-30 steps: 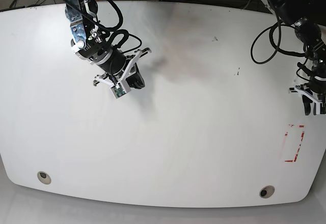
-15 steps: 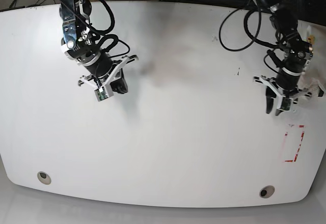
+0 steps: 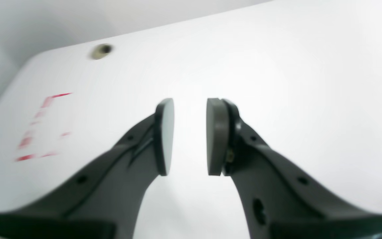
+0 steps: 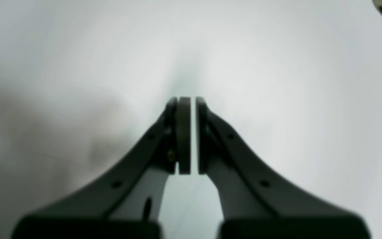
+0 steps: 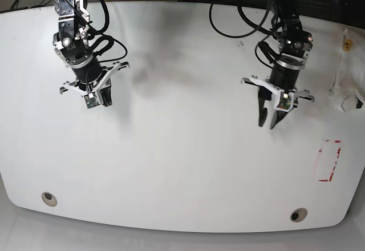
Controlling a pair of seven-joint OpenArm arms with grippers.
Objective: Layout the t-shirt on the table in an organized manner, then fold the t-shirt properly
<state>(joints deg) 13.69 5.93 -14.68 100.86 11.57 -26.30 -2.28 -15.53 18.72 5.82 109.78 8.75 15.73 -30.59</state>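
Observation:
The t-shirt (image 5: 344, 83) lies as a crumpled white bundle at the table's far right edge, with a small yellow emblem (image 5: 345, 45) showing. My left gripper (image 5: 269, 121) (image 3: 190, 109) hangs over the bare table (image 5: 182, 165) right of the middle, well to the left of the t-shirt. Its pads (image 3: 164, 132) stand apart with nothing between them. My right gripper (image 5: 104, 100) (image 4: 192, 106) is over the back left of the table, its pads almost touching and holding nothing.
A red tape rectangle (image 5: 329, 160) (image 3: 41, 126) marks the table's right front. Grommet holes (image 5: 49, 198) (image 5: 297, 214) sit near the front edge. Black cables (image 5: 228, 25) trail across the back behind the left arm.
My left arm has swung from the table's right edge toward the middle, uncovering the t-shirt bundle. My right arm has drifted left and back. Neither gripper's opening changed.

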